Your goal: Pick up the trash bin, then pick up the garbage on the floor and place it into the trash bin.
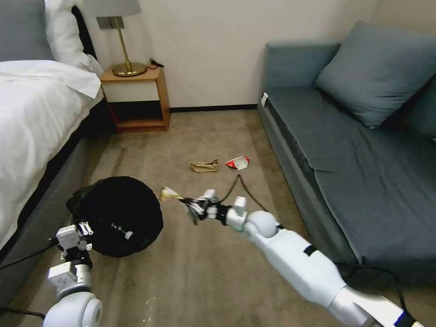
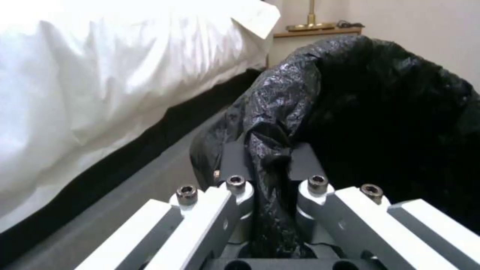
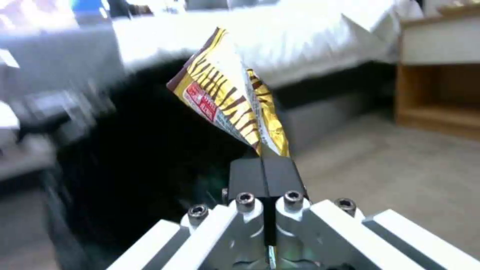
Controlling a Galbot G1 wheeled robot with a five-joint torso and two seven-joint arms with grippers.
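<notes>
Nearest me, my left pincer (image 1: 85,228) is pinched on the rim of the trash bin (image 1: 119,215), a fold of its crinkly black liner squeezed between the fingers (image 2: 235,161); the bin hangs tilted beside the bed (image 1: 36,113), its dark mouth facing toward my other arm. A little farther out, my right pincer (image 1: 188,203) is pressed together on one end of the yellow-black snack wrapper (image 1: 169,194), which sticks up stiffly from the fingertips (image 3: 246,172), glossy gold with dark stripes and a small red label, creased but not crumpled. It hangs just beside the bin's opening, off the floor (image 1: 204,272). As I judge it, the step in hand is carrying this piece to the bin; the next move calls for bringing the wrapper over the black mouth before I let go, since so light a thing could flutter past the rim. Beyond, near the sofa (image 1: 345,150), crumpled tan paper (image 1: 204,166) and a crumpled red-white wrapper (image 1: 238,162) lie on the carpet, apart from each other, not yet gathered.
</notes>
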